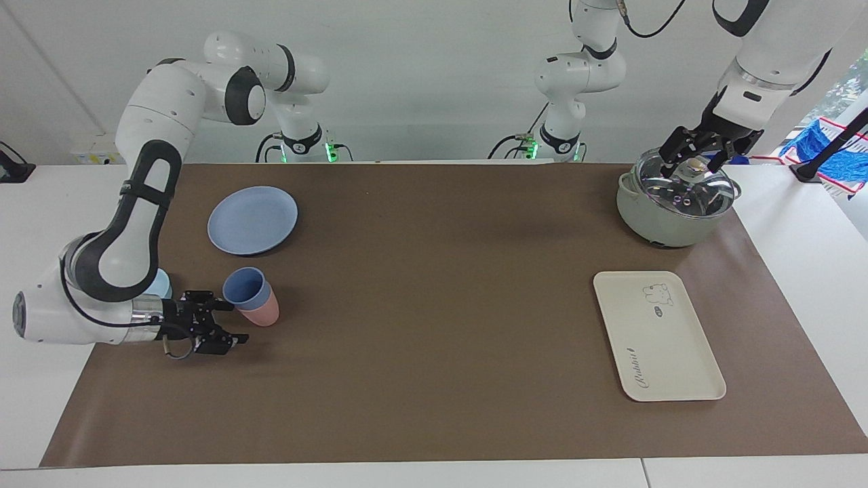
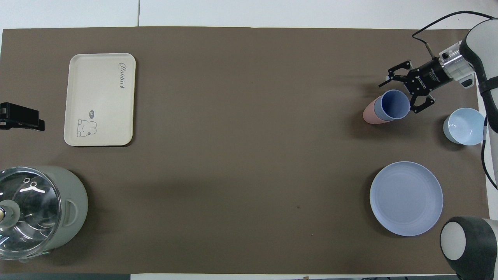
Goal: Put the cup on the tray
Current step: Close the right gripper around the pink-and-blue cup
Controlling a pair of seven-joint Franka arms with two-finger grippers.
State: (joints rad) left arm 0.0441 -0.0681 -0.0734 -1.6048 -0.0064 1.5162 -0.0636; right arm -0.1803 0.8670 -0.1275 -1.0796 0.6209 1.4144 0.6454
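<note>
1. The periwinkle-blue cup (image 1: pixel 247 287) sits nested in a pink cup (image 1: pixel 263 310) at the right arm's end of the table, the pair standing upright with the blue rim close to the right gripper (image 1: pixel 227 325).

2. That right gripper, held low and sideways, has its fingers spread wide, one at the blue cup's rim and the other out over bare mat; it holds nothing, and no contact can be confirmed.

3. A light-blue bowl (image 2: pixel 463 126) stands just beside the cups, toward the table's edge, partly hidden by the right arm in the facing view. A round blue plate (image 1: pixel 252 219) lies nearer to the robots than the cups.

4. The cream-white tray (image 1: pixel 658 335), bear drawing and lettering showing, lies bare at the left arm's end of the table, well apart from the cup.

5. The left gripper (image 1: pixel 698 159) waits at the knob of a glass lid (image 1: pixel 686 188) on a grey-green pot (image 1: pixel 661 213); its fingers are open.

6. Judged from this, the step in hand is the approach to grasp. Next, the fingers must straddle the blue cup's wall, close, and draw it free without dragging the pink cup along, then carry it the table's length to the tray.
</note>
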